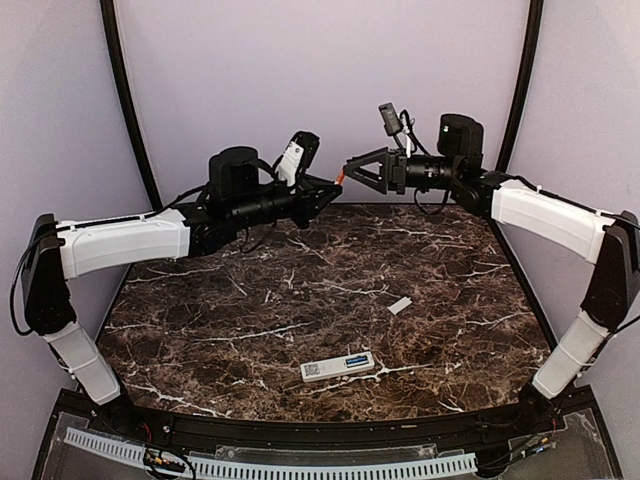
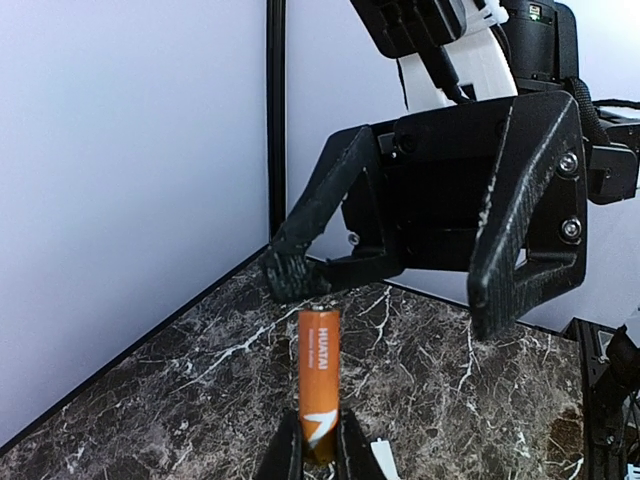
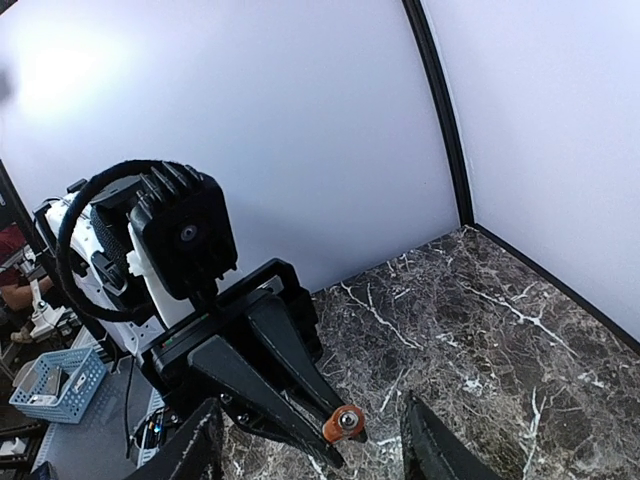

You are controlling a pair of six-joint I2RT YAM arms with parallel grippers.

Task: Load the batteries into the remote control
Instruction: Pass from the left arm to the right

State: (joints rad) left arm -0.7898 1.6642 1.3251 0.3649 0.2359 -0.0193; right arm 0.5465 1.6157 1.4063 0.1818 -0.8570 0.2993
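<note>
Orange battery (image 2: 319, 385) in left jaws, right jaws wide

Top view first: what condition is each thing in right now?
Left claw: shut on the orange battery, held in the air.
Right claw: open, empty.
Remote control: lying sticker-side up.
Blue battery: on the remote's right end.
Cover: off, loose on the table.

The orange battery (image 2: 319, 385) has a smooth, glossy printed wrap and a bare metal cap at its end. The right gripper (image 2: 392, 297) is matt black plastic, rough and layered, with shiny metal screws (image 2: 568, 162). The table (image 1: 300, 300) looks like polished brown marble veined white, and the remote control (image 1: 338, 367) is smooth white plastic.
</note>
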